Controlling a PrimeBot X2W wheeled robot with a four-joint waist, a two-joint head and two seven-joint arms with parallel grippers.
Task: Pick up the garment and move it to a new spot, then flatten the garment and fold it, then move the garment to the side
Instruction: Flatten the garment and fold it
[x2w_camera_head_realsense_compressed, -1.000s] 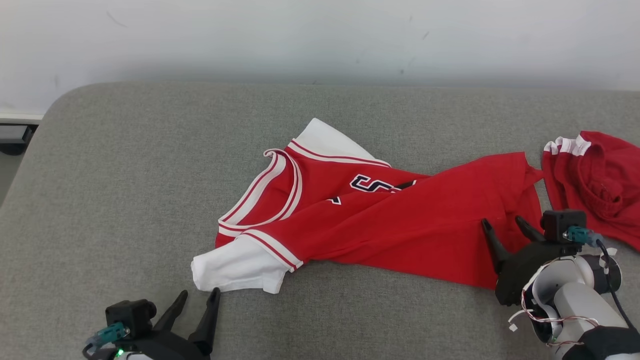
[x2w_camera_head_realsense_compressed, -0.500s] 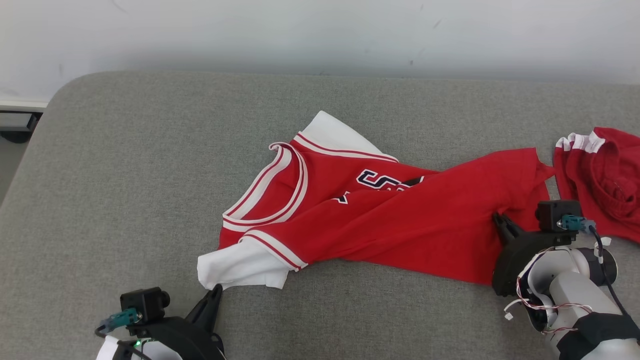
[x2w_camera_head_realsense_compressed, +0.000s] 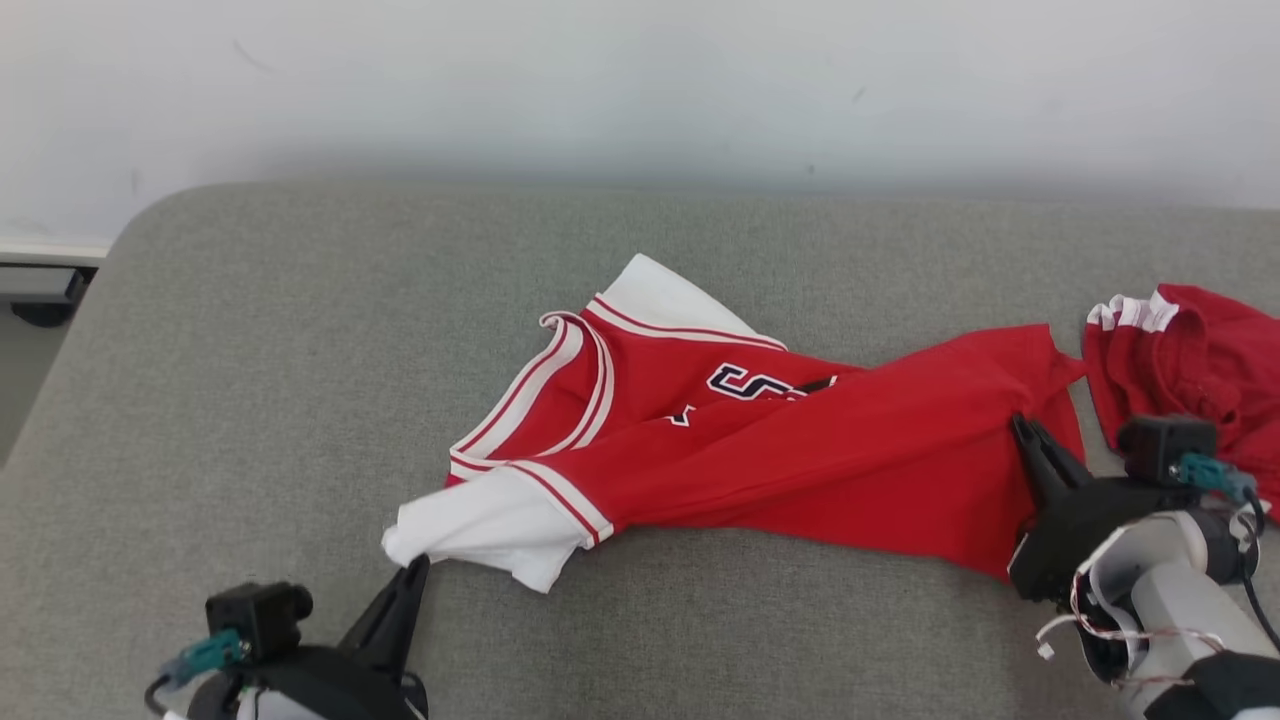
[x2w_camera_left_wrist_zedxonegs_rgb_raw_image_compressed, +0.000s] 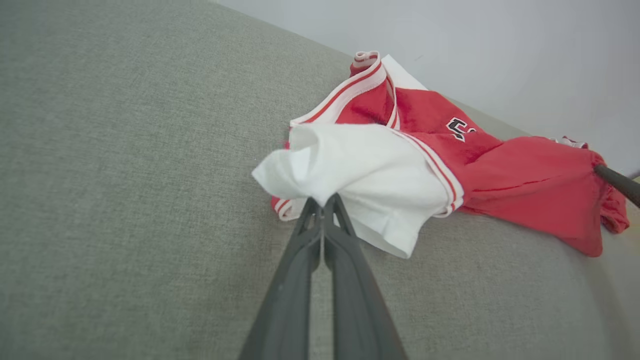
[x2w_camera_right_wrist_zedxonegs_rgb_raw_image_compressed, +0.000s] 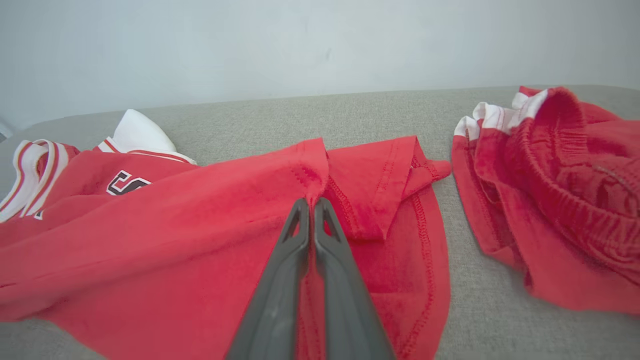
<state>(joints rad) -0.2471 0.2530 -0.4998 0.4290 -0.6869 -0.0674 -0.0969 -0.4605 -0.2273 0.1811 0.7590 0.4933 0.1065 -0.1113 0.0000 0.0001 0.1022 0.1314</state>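
Jersey (x2w_camera_head_realsense_compressed: 760, 440) lies crumpled, mid grey cushion (x2w_camera_head_realsense_compressed: 250, 400). I note left gripper (x2w_camera_left_wrist_zedxonegs_rgb_raw_image_compressed: 324, 202) pinched on white sleeve (x2w_camera_left_wrist_zedxonegs_rgb_raw_image_compressed: 360, 170) edge, right gripper (x2w_camera_right_wrist_zedxonegs_rgb_raw_image_compressed: 312, 202) pinched on red hem (x2w_camera_right_wrist_zedxonegs_rgb_raw_image_compressed: 320, 170) fold (thin bites both). Risk on lift: sleeve slips out; hem drags neighbouring shorts (x2w_camera_head_realsense_compressed: 1190, 360).

**High look, two low close-ups**

Head camera peers forward and down, taking in the grey cushion (x2w_camera_head_realsense_compressed: 250, 350) up to the wall (x2w_camera_head_realsense_compressed: 640, 80). Both wrist cameras skim low and close from opposite ends, sharing the jersey (x2w_camera_head_realsense_compressed: 800, 460) between them.
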